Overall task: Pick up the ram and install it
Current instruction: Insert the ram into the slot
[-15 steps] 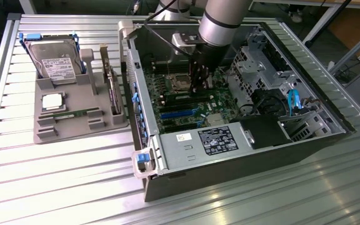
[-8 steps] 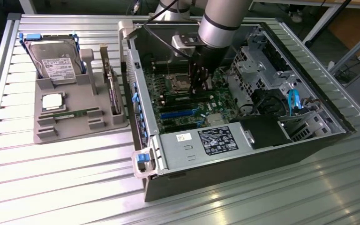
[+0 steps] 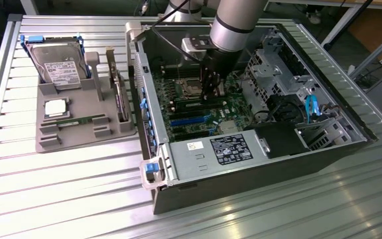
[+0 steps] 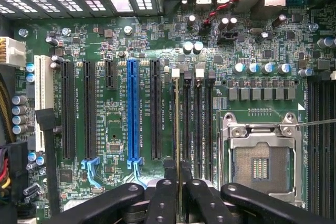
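- The ram [image 4: 177, 129] is seen edge-on in the wrist view, as a thin line running away from the fingers [image 4: 164, 198].
- The fingers are closed on the ram, one pad on each flat face, near the middle of the stick.
- The ram is lined up with the memory slot [image 4: 187, 129] row, over the slot nearest the long black card slots and on the far side from the processor socket [image 4: 261, 156].
- Whether the lower edge is already in that slot or just above it cannot be told.
- In the exterior view the arm is reached down into the open computer case [image 3: 198, 189], which is laid on its side on the worktop [image 3: 78, 199].
- A second, identical stick [image 3: 78, 122] is left lying in the grey tray [image 3: 51, 142], well apart from the case, toward the exterior view's left.
- The ram is judged light, stiff and thin.
  - It is likely to be fragile at the gold contacts and the small chips.
  - It is best held by the flat faces or short ends, upright and square to the slot.
  - A tilted stick could bind or bend under pressure.
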Robot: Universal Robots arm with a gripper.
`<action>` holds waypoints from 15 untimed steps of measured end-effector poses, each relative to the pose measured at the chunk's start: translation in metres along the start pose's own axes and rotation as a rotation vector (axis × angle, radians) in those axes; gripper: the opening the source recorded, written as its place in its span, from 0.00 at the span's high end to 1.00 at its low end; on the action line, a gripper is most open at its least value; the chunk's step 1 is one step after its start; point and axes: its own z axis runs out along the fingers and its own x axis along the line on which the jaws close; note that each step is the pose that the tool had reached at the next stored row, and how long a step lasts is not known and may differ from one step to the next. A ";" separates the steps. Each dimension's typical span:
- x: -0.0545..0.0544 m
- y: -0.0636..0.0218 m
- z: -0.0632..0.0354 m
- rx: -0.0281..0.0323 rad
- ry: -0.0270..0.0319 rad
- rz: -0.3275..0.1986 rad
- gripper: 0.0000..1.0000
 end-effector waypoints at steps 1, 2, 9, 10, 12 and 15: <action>0.000 -0.0001 0.0007 0.0001 -0.0004 0.001 0.87; 0.000 -0.0001 0.0014 0.0001 -0.0005 0.002 0.87; 0.000 -0.0003 0.0019 0.0001 0.0010 0.003 0.79; 0.000 -0.0001 0.0007 -0.0001 0.0014 0.003 0.79; 0.000 0.0003 -0.0061 0.0002 0.0013 0.003 0.79; -0.001 0.0013 -0.0222 0.0002 0.0013 0.003 0.81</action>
